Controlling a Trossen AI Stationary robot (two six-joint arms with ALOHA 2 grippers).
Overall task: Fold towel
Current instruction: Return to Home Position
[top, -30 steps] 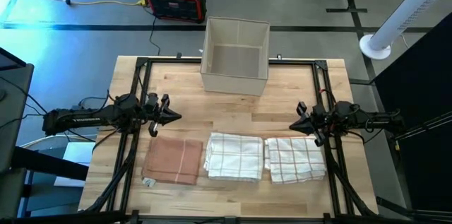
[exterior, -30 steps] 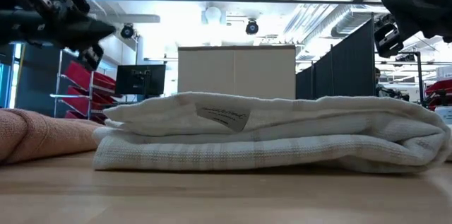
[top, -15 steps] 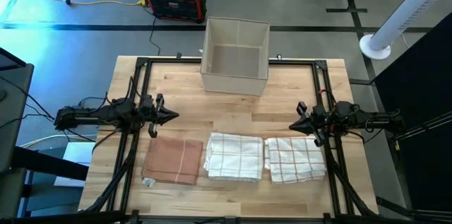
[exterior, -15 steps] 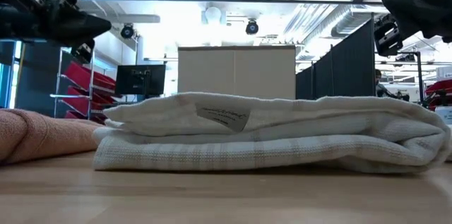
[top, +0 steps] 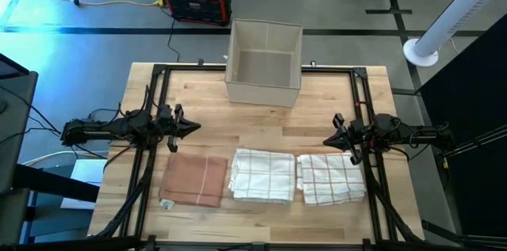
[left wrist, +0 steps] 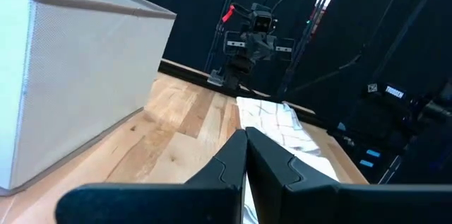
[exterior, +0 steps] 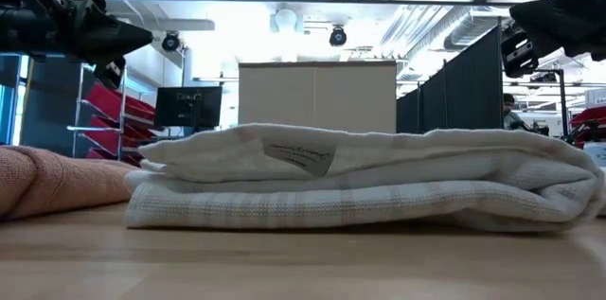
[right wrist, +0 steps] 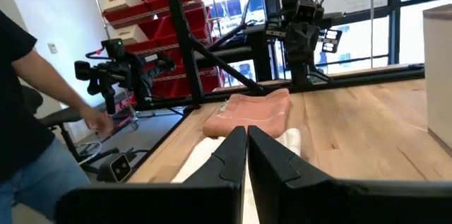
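Three folded towels lie flat in a row near the table's near edge: a pink one [top: 194, 178] on the left, a white checked one [top: 262, 175] in the middle and a second white checked one [top: 330, 177] on the right. My left gripper [top: 195, 129] hangs shut above the table beyond the pink towel, touching nothing. My right gripper [top: 329, 142] hangs shut beyond the right white towel, also touching nothing. In the low view the middle towel [exterior: 360, 182] fills the foreground, and the pink towel [exterior: 57, 179] shows at left.
An open fabric bin [top: 264, 62] stands at the table's far edge, in the middle. Black frame rails [top: 150, 108] run along the table's sides. Bare wood lies between the bin and the towels. A person [right wrist: 28, 118] stands beyond the table's left side in the right wrist view.
My left arm has barely moved, staying shut. The towels and my right arm have kept still.
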